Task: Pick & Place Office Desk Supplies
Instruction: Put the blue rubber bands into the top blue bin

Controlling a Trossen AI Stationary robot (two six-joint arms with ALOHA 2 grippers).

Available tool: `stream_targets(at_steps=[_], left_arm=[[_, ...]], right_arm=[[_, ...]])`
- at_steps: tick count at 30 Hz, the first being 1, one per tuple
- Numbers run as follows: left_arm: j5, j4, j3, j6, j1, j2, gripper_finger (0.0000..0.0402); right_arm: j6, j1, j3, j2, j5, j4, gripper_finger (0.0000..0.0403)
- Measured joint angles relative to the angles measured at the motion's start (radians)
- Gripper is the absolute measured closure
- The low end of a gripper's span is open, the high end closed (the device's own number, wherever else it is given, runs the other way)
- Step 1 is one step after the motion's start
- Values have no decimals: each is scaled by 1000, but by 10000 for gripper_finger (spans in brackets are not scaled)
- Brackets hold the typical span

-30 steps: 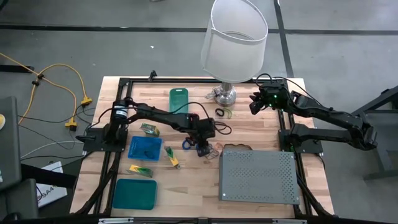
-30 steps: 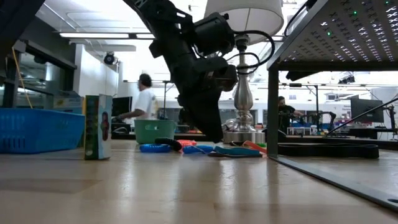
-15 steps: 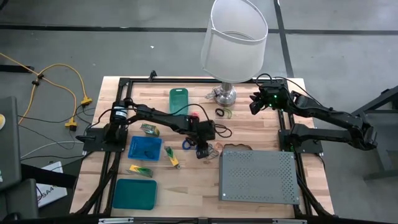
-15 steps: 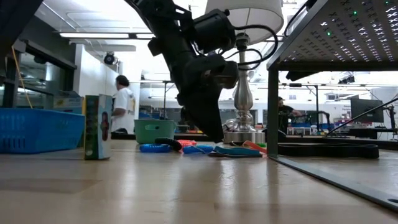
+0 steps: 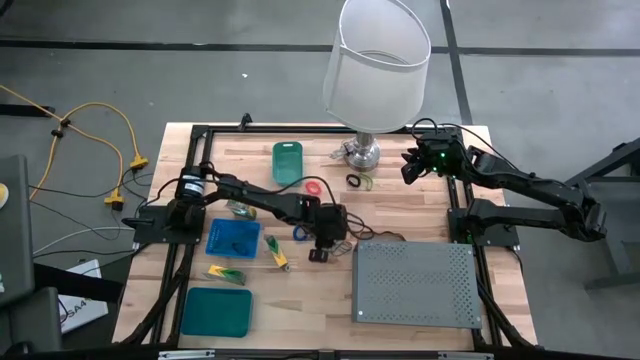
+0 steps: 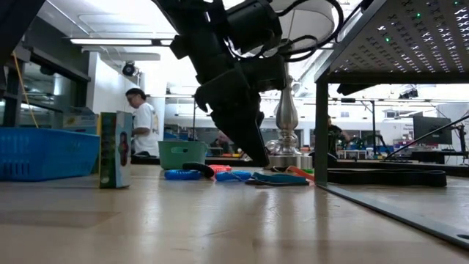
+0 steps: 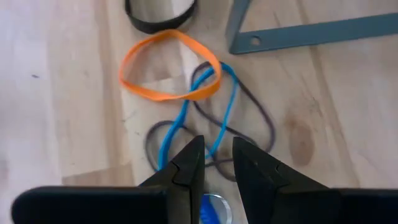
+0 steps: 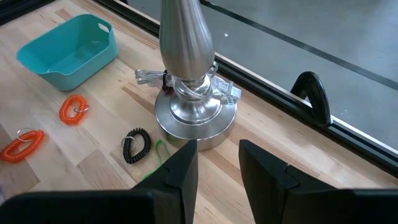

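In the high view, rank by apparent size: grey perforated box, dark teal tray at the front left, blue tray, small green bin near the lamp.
Largest to smallest, as seen from above:
1. Grey perforated box
2. Dark teal tray
3. Blue tray
4. Green bin
The lower three all lie flat on the table, so their order is fair.

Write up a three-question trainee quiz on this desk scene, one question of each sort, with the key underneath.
1. True or false: the right pincer hovers by the chrome lamp base with nothing between its fingers.
2. In the left wrist view, what lies on the wood just ahead of the left pincer?
A. a tangle of blue, grey and orange rubber bands
B. a yellow-and-green block
C. a stapler
3. Fill in: the small coiled loop lying nearest that lamp base is ___ in colour.

Key: 1 true; 2 A; 3 black.
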Motion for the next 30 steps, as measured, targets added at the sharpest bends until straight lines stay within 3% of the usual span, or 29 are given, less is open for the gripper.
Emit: stream_targets(at_steps=[30], left_arm=[[-74, -9, 0, 163, -23, 12, 323]], right_arm=[[0, 0, 0, 0, 0, 0, 298]])
